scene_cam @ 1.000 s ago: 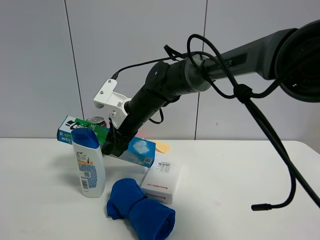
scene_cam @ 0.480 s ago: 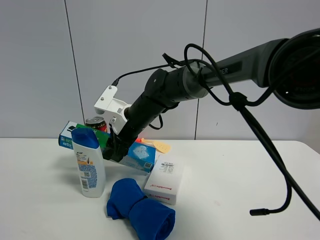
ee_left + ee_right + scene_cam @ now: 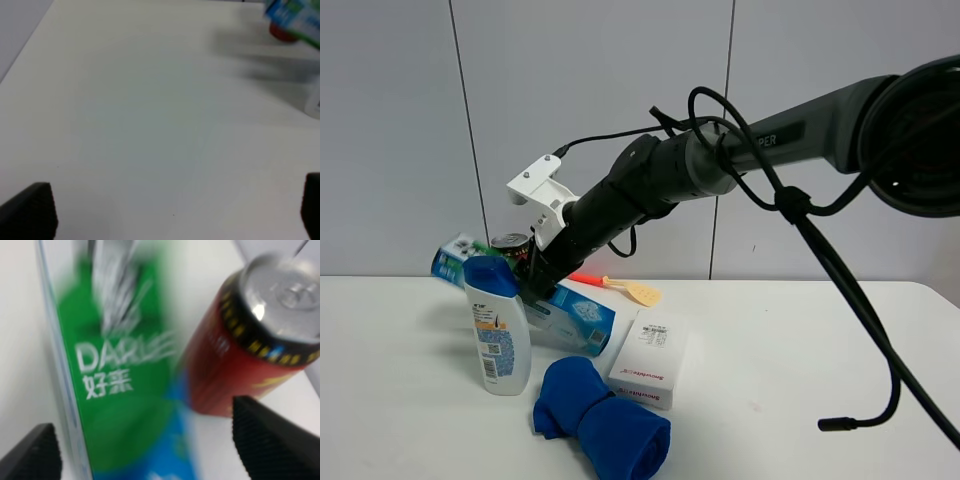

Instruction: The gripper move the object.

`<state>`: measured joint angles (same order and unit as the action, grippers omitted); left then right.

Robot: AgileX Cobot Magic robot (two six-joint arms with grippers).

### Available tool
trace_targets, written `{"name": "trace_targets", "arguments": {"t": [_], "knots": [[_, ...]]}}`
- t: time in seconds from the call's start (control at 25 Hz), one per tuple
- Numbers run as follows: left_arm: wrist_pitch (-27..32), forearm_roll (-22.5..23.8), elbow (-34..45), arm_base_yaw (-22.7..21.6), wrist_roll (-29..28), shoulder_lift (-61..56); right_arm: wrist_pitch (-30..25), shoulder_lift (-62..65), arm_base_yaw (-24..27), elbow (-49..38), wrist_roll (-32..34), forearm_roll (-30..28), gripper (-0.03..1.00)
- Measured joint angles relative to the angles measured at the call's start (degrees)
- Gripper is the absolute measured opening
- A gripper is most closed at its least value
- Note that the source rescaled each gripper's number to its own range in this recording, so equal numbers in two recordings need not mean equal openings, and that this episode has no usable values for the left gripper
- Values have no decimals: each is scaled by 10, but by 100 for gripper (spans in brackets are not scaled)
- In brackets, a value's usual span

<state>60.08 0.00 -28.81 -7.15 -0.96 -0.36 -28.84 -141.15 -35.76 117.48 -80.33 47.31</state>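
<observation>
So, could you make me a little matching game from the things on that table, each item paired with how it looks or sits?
Things:
1. shampoo bottle
2. cloth
3. flat box
4. can

Descriptions:
A. red, with a silver top
B. blue, rolled up
C. standing upright, blue cap
D. white, lying flat, red lettering on its end

Pairs: 1-C, 2-B, 3-D, 4-A

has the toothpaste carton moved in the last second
Yes. The carton's right end has swung down and left, toward the shampoo bottle, which stayed put. That uncovered the red handle behind it.
</observation>
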Motion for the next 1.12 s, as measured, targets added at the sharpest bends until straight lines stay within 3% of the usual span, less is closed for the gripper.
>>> {"name": "trace_targets", "arguments": {"t": [0.2,0.92,1.12], "knots": [[0,0,0,0,0,0,8,1,0,0,0,16,42],[0,0,0,0,0,0,51,73,0,0,0,5,43],[0,0,0,0,0,0,39,137,0,0,46,5,43]]}}
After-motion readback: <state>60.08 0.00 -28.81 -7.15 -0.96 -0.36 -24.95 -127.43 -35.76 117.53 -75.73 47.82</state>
